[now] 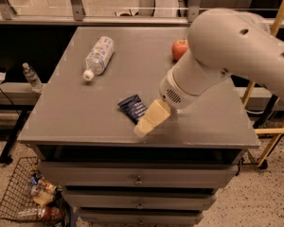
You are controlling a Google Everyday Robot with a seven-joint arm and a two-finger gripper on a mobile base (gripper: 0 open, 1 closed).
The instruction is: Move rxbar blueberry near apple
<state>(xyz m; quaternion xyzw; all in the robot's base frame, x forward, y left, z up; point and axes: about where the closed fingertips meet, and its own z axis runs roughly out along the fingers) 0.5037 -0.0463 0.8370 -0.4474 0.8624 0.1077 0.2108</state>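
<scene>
The rxbar blueberry (132, 107) is a dark navy wrapper lying flat near the front middle of the grey table (75, 117). My gripper (150, 120) with its cream-coloured fingers is right at the bar's front right end and hides part of it. The red apple (179, 48) sits at the back right of the table, partly hidden behind my white arm (227, 56). The apple is well apart from the bar.
A clear plastic water bottle (98, 57) lies on its side at the table's back left. Drawers are below the tabletop. A wire basket (31, 200) with items stands on the floor at the left. A small bottle (31, 76) stands on a shelf at the left.
</scene>
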